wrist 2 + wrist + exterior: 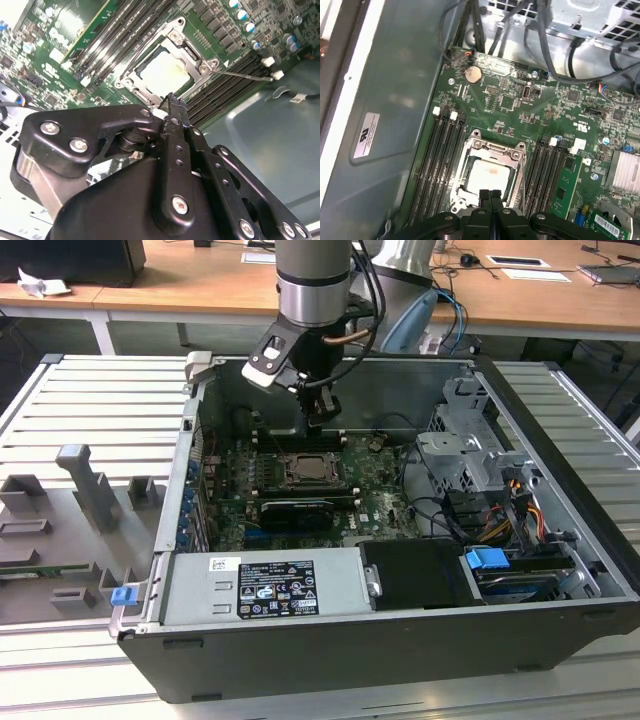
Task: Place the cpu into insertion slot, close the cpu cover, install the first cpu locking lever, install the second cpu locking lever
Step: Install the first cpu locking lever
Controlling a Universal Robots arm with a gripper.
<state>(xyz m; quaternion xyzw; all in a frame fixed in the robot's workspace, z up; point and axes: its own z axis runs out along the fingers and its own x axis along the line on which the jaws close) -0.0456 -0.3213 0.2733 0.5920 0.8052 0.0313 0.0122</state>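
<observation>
Just beneath the gripper point(490, 194) lies the cpu point(489, 175); fingers pressed together, holding nothing.

A pale ribbed metal surface point(100, 410) carries an open black computer case point(300, 665) lying on its side. On the exterior view's left, grey holder blocks point(90, 485) stand on it beside the case.

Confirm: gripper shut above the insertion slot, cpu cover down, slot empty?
No, not empty: the cpu lies in the insertion slot, its pale face showing through the cpu cover in the first wrist view. The gripper is shut above the slot, cover down.
</observation>
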